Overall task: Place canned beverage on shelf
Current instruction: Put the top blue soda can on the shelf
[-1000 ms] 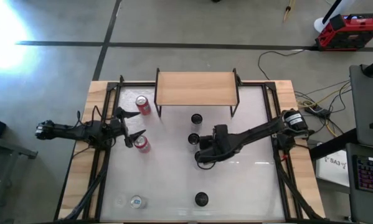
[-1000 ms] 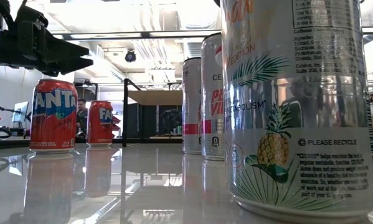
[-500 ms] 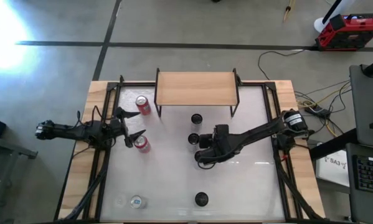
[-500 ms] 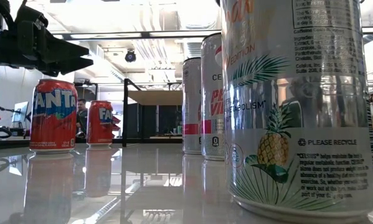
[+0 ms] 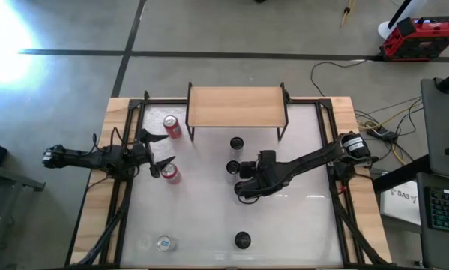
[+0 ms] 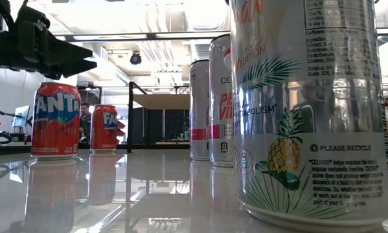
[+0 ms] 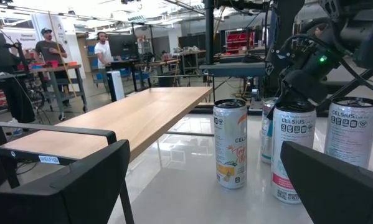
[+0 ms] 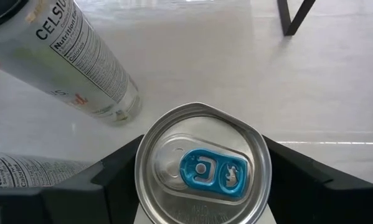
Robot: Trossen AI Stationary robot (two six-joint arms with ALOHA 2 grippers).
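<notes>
Here the right gripper brackets a slim can from above, fingers flanking its rim, closing but not clearly clamped, so it lifts straight. The can stands upright mid-table, long axis vertical, lid up, short of the shelf. The left gripper waits released.

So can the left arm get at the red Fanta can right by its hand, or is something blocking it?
Probably yes. The left hand is wide open with the nearer Fanta can just past one fingertip, standing upright, and nothing lies between them. The second Fanta can stands apart, clear of the way.
</notes>
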